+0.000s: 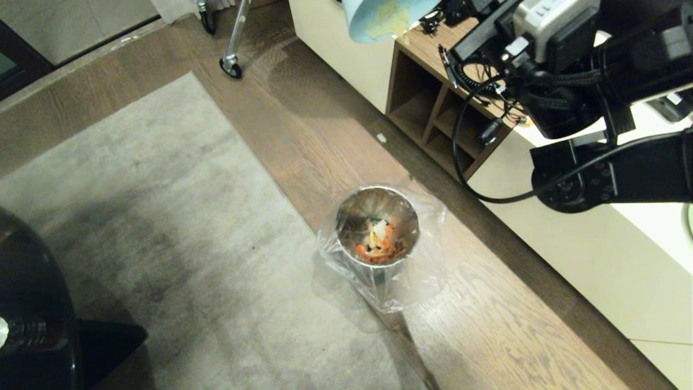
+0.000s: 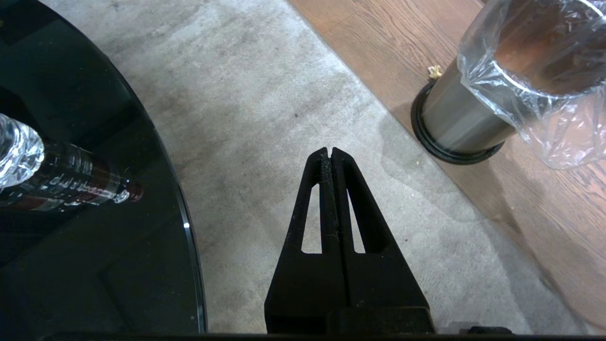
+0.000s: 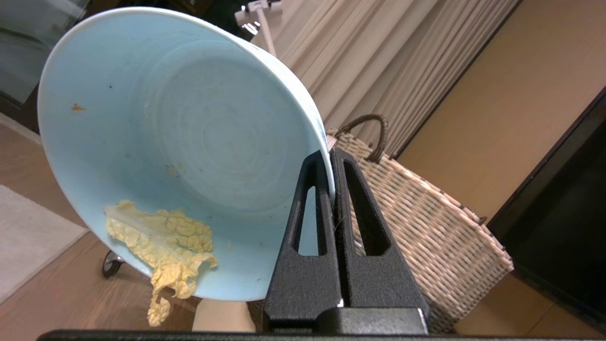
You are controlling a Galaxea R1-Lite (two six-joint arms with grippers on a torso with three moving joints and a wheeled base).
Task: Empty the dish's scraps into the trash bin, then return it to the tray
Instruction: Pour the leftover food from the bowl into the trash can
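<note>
Head view first, sweeping from my left: the grey rug (image 1: 162, 227) is lying beside the wood floor, and the trash bin (image 1: 377, 227) is standing on the boards, its clear liner (image 1: 427, 254) spilling round it. Orange and pale scraps (image 1: 379, 244) are already sitting in its bottom. My left claw (image 2: 330, 154) is hanging idle over the rug, fingers pressed together on nothing, with the black glass worktop (image 2: 94, 265) and a bottle (image 2: 71, 182) on it at its one side and the bin at the other.

Moving right, I'm holding the dish (image 3: 165, 142) by its rim in my right claw (image 3: 331, 163), fingers pinched tight either side of the edge. I'm carrying it tipped steeply, and in the head view it's peeking in at the top edge, well apart from the bin's mouth, up by the wooden shelf unit (image 1: 438, 119). Behind it a woven basket (image 3: 416, 227) is showing.

One pale yellow leaf (image 3: 163, 241) is clinging near the low rim, its tail drooping over the edge. I reckon the emptying isn't finished: I'm wanting the dish back over the bin's opening before that leaf lets go, then a steeper tilt or a small shake, keeping the pinch firm so the smooth rim isn't slipping. The tray isn't showing anywhere.
</note>
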